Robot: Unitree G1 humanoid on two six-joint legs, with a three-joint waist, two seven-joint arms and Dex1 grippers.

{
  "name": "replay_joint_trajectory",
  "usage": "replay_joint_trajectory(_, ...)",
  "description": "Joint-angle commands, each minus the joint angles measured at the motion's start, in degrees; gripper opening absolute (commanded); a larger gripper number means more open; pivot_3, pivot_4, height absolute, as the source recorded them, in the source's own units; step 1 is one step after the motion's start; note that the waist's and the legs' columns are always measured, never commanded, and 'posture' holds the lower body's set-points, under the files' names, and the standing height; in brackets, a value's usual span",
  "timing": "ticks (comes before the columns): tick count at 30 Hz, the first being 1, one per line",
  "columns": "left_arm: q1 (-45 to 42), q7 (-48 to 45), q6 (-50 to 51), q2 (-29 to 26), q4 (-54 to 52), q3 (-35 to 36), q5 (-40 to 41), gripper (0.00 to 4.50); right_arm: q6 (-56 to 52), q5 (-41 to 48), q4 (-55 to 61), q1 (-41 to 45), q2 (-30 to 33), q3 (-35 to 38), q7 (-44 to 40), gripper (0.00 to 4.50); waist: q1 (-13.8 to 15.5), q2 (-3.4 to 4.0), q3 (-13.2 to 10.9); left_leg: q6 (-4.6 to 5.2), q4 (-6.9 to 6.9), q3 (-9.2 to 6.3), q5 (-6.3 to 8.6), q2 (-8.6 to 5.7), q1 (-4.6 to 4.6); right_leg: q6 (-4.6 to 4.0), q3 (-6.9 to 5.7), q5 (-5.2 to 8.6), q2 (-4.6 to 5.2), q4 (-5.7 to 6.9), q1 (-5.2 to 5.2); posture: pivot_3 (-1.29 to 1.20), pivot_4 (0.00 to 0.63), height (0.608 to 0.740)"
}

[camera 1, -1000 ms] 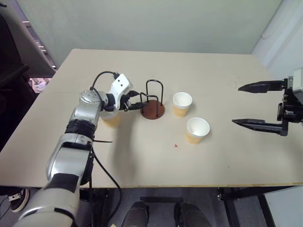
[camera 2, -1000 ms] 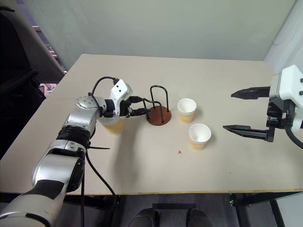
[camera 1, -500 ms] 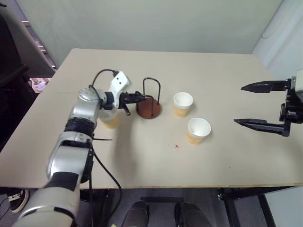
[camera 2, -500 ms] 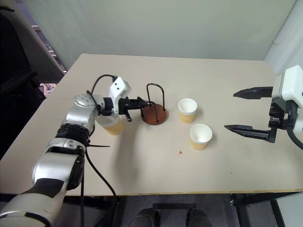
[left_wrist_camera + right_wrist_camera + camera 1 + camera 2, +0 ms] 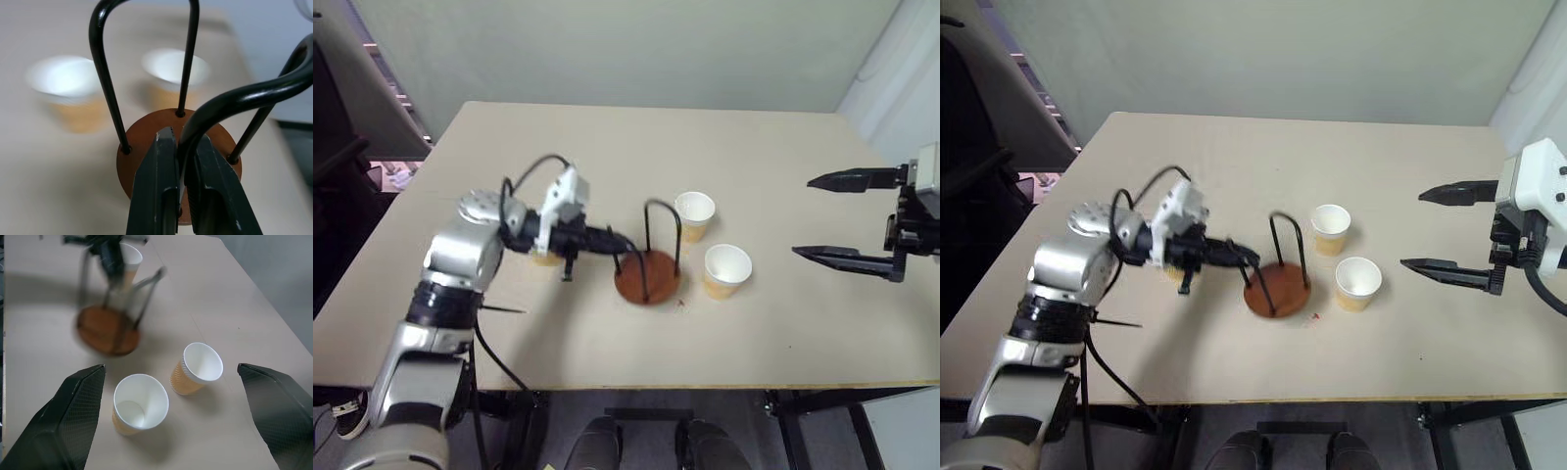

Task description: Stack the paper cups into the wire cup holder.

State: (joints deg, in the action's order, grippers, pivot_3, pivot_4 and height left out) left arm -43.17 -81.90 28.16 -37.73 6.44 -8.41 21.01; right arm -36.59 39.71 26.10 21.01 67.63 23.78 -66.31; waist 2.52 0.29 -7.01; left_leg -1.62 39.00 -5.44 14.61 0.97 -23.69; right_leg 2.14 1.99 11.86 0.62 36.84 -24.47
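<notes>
My left gripper (image 5: 623, 244) is shut on one black wire loop of the wire cup holder (image 5: 647, 278). The wrist view shows both fingers (image 5: 164, 166) pinching that wire above the reddish-brown disc base (image 5: 146, 147). Two paper cups stand upright just right of the holder, one farther back (image 5: 694, 213) and one nearer (image 5: 726, 269). A third cup (image 5: 546, 258) is half hidden behind my left wrist. My right gripper (image 5: 801, 217) hovers open to the right of the cups, holding nothing. Its wrist view looks down on the two cups (image 5: 141, 404) (image 5: 198, 368).
The beige table (image 5: 607, 137) is bare around the cups and holder. A small red mark (image 5: 1315, 315) lies beside the holder's base. A dark chair (image 5: 337, 176) stands off the table's left edge.
My left gripper closed on the holder's wire loop and lifted the holder off the table and carried it toward the near edge and right, next to the two cups. The right gripper stayed put.
</notes>
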Motion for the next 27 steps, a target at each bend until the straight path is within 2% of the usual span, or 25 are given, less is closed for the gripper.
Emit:
replay_joint_trajectory(1, -0.38, 3.65, -1.34, 2.44, -2.6, -1.52, -1.41, 0.03, 0.37, 0.9, 1.27, 0.07, 0.16, 0.98, 0.64, 4.5, 0.18, 0.0, 0.0, 0.05, 0.0, -0.03, -0.03, 0.0, 0.01, -0.02, 0.0, -0.02, 0.02, 0.01, 0.03, 0.0, 0.15, 0.74)
replay_joint_trajectory(3, -0.64, 5.36, -1.87, 4.83, -1.38, -2.12, -1.58, 0.03, 0.07, 1.1, 1.73, -0.25, 0.16, 1.1, 0.81, 4.5, 0.2, 0.01, 0.0, 0.69, -0.01, -0.06, 0.22, 0.0, 0.16, -0.04, 0.0, -0.04, 0.15, 0.0, 0.22, 0.0, 0.15, 0.74)
replay_joint_trajectory(7, -0.49, 6.24, -1.61, 7.19, -0.46, -3.63, -1.96, 0.03, -0.86, 2.01, 2.95, -1.03, 0.14, 1.58, 1.32, 4.5, -0.16, 0.0, 0.0, 0.79, 0.01, 0.05, 0.23, -0.04, 0.47, -0.04, 0.0, -0.05, 0.28, -0.03, 0.54, 0.0, 0.15, 0.74)
replay_joint_trajectory(15, 2.74, 5.88, -4.49, 4.9, -0.87, -6.24, -5.21, 0.03, -1.92, 3.22, 5.49, -3.56, -0.49, 1.92, 3.05, 4.5, -0.71, 0.03, 0.0, 0.57, -0.12, 0.08, 0.16, -0.04, 0.58, -0.03, 0.0, 0.03, 0.25, -0.03, 0.56, 0.0, 0.15, 0.74)
replay_joint_trajectory(18, 3.06, 7.41, -5.33, 5.78, 0.33, -6.32, -5.85, 0.03, -1.92, 3.11, 6.27, -4.23, -0.7, 0.84, 3.82, 4.5, -0.63, 0.04, 0.01, 0.54, -0.12, 0.07, 0.17, -0.08, 0.55, -0.01, 0.01, 0.08, 0.26, -0.05, 0.57, 0.0, 0.15, 0.74)
replay_joint_trajectory(22, 5.06, 8.48, -6.63, 6.29, -1.26, -7.24, -6.79, 1.23, -1.63, 0.24, 7.19, -5.13, 0.02, -2.59, 4.97, 4.5, -0.52, 0.04, 0.01, 0.57, -0.1, 0.06, 0.18, -0.18, 0.51, 0.05, 0.01, 0.11, 0.38, -0.08, 0.58, 0.0, 0.15, 0.74)
replay_joint_trajectory(27, 5.29, 11.32, -8.34, 6.58, -0.42, -5.89, -7.91, 3.07, -0.19, -3.06, 7.19, -7.17, -0.39, -6.03, 5.07, 4.5, -0.5, 0.05, -0.01, 0.53, -0.11, 0.07, 0.21, -0.19, 0.48, 0.09, 0.01, 0.13, 0.41, -0.13, 0.57, 0.0, 0.15, 0.74)
